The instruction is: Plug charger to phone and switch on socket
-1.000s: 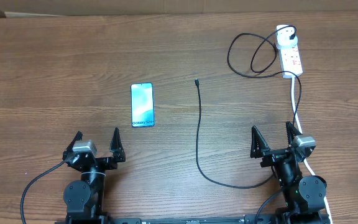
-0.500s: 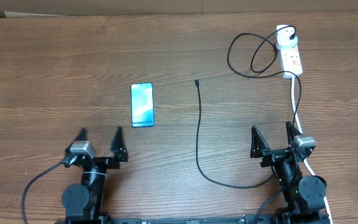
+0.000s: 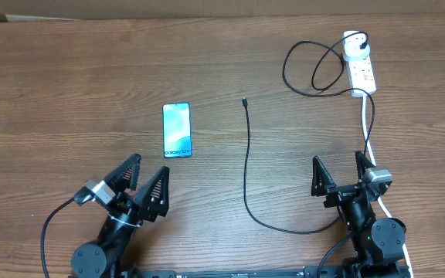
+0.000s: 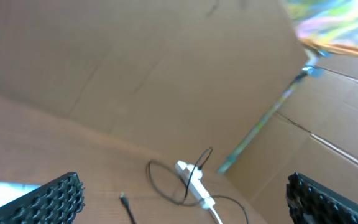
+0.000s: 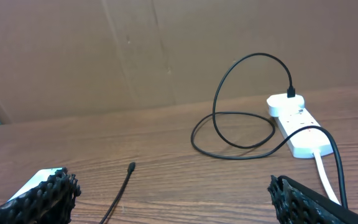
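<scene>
A brown wooden table (image 3: 68,77) fills the view. The left claw (image 3: 151,163) is spread wide and empty, just on the near side of the phone (image 3: 177,130). The right claw (image 3: 336,157) is spread wide and empty too, far right of the phone. The phone lies flat, its long side pointing away from the claws. Right of the phone, the black charger (image 3: 247,154) runs the same way, its tip (image 3: 244,101) pointing away. The white socket (image 3: 361,69) lies farthest right of the phone, lengthwise too.

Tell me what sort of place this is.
Probably a robot-manipulation test bench, not a home: a wood-grain table walled by cardboard panels, a left arm and right arm mounted at its near edge, and a phone and power strip staged as props.
</scene>
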Robot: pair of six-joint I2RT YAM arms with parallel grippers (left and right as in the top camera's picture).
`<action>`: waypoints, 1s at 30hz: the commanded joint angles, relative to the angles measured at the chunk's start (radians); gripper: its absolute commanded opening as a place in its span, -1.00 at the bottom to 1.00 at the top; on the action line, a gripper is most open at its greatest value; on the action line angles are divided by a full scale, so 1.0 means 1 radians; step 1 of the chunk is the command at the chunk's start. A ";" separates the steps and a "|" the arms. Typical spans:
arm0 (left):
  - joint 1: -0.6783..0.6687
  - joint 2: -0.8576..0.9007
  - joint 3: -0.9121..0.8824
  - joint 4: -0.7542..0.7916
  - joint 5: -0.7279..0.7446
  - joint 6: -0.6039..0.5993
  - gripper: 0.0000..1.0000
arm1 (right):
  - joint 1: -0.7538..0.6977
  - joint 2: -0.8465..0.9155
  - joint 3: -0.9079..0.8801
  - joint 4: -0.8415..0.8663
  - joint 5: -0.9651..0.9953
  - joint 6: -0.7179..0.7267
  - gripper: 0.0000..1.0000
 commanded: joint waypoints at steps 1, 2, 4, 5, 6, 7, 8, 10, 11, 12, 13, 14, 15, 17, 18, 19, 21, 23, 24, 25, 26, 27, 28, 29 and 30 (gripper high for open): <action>0.004 -0.003 0.023 0.016 0.027 0.135 1.00 | 0.005 -0.004 -0.010 0.005 -0.005 -0.005 1.00; 0.004 -0.003 0.034 0.014 0.024 0.159 1.00 | 0.005 -0.004 -0.010 0.005 -0.005 -0.005 1.00; 0.004 -0.003 0.071 0.006 0.024 0.214 1.00 | 0.005 -0.004 -0.010 0.005 -0.005 -0.005 1.00; 0.004 -0.003 0.100 -0.013 0.024 0.250 1.00 | 0.005 -0.004 -0.010 0.005 -0.005 -0.005 1.00; 0.004 -0.002 0.138 -0.055 0.023 0.290 1.00 | 0.005 -0.004 -0.010 0.005 -0.005 -0.005 0.99; 0.004 -0.001 0.176 -0.107 0.015 0.328 1.00 | 0.005 -0.004 -0.010 0.005 -0.005 -0.005 1.00; 0.004 0.005 0.222 -0.181 0.000 0.372 1.00 | 0.005 -0.004 -0.010 0.005 -0.005 -0.005 1.00; 0.004 0.024 0.307 -0.328 -0.042 0.435 0.99 | 0.005 -0.004 -0.010 0.005 -0.005 -0.005 1.00; 0.004 0.035 0.342 -0.389 -0.056 0.461 1.00 | 0.005 -0.004 -0.010 0.005 -0.005 -0.005 1.00; 0.004 0.050 0.377 -0.447 -0.065 0.487 1.00 | 0.005 -0.004 -0.010 0.005 -0.005 -0.005 1.00; 0.004 0.064 0.406 -0.490 -0.065 0.511 1.00 | 0.005 -0.004 -0.010 0.005 -0.005 -0.005 1.00; 0.004 0.076 0.425 -0.515 -0.065 0.526 1.00 | 0.005 -0.004 -0.010 0.005 -0.005 -0.005 1.00; 0.004 0.089 0.443 -0.533 -0.065 0.534 1.00 | 0.005 -0.004 -0.010 0.005 -0.005 -0.005 1.00; 0.004 0.108 0.459 -0.537 -0.066 0.536 0.99 | 0.005 -0.004 -0.010 0.005 -0.005 -0.005 1.00; 0.004 0.114 0.459 -0.534 -0.066 0.536 0.99 | 0.005 -0.004 -0.010 0.005 -0.005 -0.005 1.00; 0.004 0.117 0.459 -0.535 -0.066 0.536 0.99 | 0.005 -0.004 -0.010 0.005 -0.005 -0.005 1.00; 0.004 0.119 0.459 -0.546 -0.065 0.535 0.99 | 0.005 -0.004 -0.010 0.005 -0.005 -0.005 1.00; 0.004 0.119 0.459 -0.554 -0.064 0.535 0.99 | 0.005 -0.004 -0.010 0.005 -0.005 -0.005 1.00; 0.004 0.119 0.459 -0.554 -0.064 0.535 1.00 | 0.005 -0.004 -0.010 0.005 -0.005 -0.005 1.00; 0.004 0.119 0.459 -0.553 -0.064 0.535 1.00 | 0.005 -0.004 -0.010 0.005 -0.005 -0.005 0.99; 0.004 0.119 0.459 -0.553 -0.065 0.535 0.99 | 0.005 -0.004 -0.010 0.005 -0.005 -0.005 1.00; 0.004 0.119 0.459 -0.554 -0.065 0.535 1.00 | 0.005 -0.004 -0.010 0.005 -0.005 -0.005 1.00; 0.004 0.119 0.459 -0.555 -0.064 0.535 0.99 | 0.005 -0.004 -0.010 0.005 -0.005 -0.005 1.00; 0.004 0.119 0.459 -0.556 -0.064 0.535 0.99 | 0.005 -0.004 -0.010 0.005 -0.005 -0.005 1.00; 0.004 0.119 0.459 -0.560 -0.062 0.535 0.99 | 0.005 -0.004 -0.010 0.005 -0.005 -0.005 1.00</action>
